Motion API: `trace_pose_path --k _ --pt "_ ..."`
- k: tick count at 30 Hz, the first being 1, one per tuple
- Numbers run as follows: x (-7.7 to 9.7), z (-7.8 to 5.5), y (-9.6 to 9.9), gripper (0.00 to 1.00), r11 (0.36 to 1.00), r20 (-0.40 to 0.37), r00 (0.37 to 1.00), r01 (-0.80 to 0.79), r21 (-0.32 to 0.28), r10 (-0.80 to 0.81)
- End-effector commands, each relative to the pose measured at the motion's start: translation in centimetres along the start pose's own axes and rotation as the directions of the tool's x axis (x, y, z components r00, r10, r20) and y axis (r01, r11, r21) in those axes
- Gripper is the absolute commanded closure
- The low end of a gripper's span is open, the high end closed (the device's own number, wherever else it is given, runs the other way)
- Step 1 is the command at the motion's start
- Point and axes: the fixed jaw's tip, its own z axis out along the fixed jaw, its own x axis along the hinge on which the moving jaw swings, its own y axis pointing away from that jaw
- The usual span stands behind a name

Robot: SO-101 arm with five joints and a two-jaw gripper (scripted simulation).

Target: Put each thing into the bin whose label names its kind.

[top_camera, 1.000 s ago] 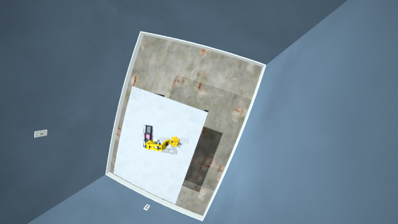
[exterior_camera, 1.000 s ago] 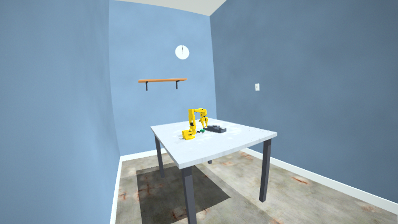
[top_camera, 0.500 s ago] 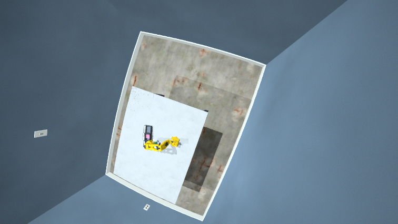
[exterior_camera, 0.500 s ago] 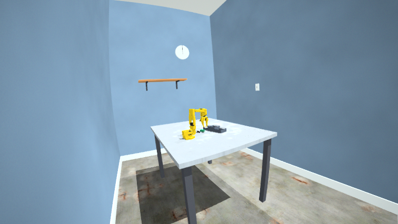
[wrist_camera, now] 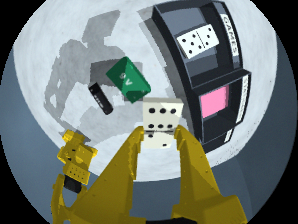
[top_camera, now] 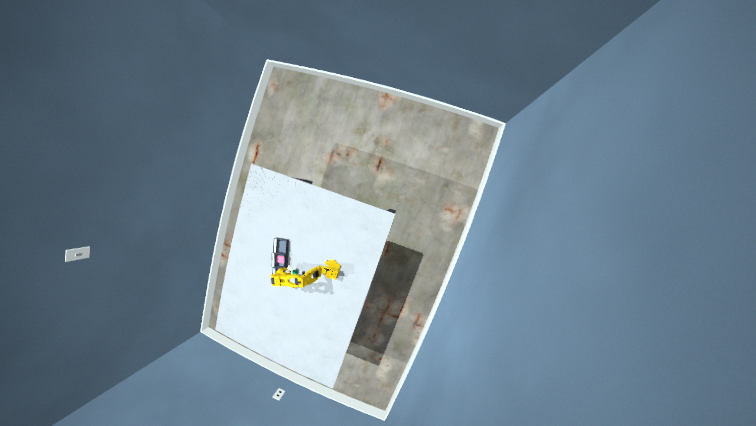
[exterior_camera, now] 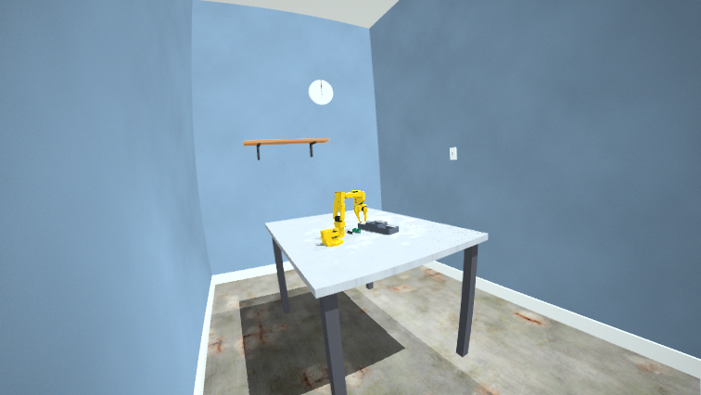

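White domino (wrist_camera: 162, 119) between hand's fingertips.

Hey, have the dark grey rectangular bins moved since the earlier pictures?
No, no shift shows: against the white rectangular table, the dark grey bins sit in the same place.
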Motion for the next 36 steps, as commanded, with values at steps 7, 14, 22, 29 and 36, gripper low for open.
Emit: trace_pose_path --k 7,14,22,29,36 --pt "-1.8 -1.1 -1.0 1.00 0.991 0.045 0.991 -0.130 0.039 0.129" --pt "-1.8 -1.1 -1.0 1.00 0.990 0.046 0.990 -0.137 0.039 0.135" --pt "-2.4 -1.1 -1.3 1.00 0.980 0.061 0.980 -0.191 0.046 0.189" --pt "-3.6 -1.1 -2.0 1.00 0.952 0.094 0.950 -0.303 0.055 0.297" --pt "-4.7 -1.1 -2.7 1.00 0.911 0.131 0.907 -0.410 0.055 0.400"
